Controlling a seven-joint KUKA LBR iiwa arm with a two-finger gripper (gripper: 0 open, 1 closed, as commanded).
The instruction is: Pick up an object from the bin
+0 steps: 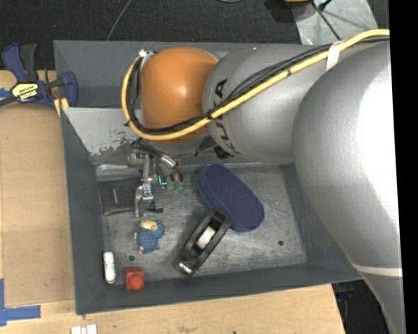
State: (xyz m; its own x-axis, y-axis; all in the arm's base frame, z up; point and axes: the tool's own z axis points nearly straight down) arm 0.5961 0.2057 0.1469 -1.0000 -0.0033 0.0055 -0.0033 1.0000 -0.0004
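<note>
End effector (145, 203) over small lumpy blue toy (149, 239)

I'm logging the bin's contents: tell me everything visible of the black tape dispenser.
The black tape dispenser looks like hard plastic, with a whitish roll in its middle. It lies slantwise on the bin floor near the view's lower wall, lower end leftward. Its upper end meets the dark blue oval pad; whether they touch or merely overlap is unclear. Nothing else touches it.
</note>
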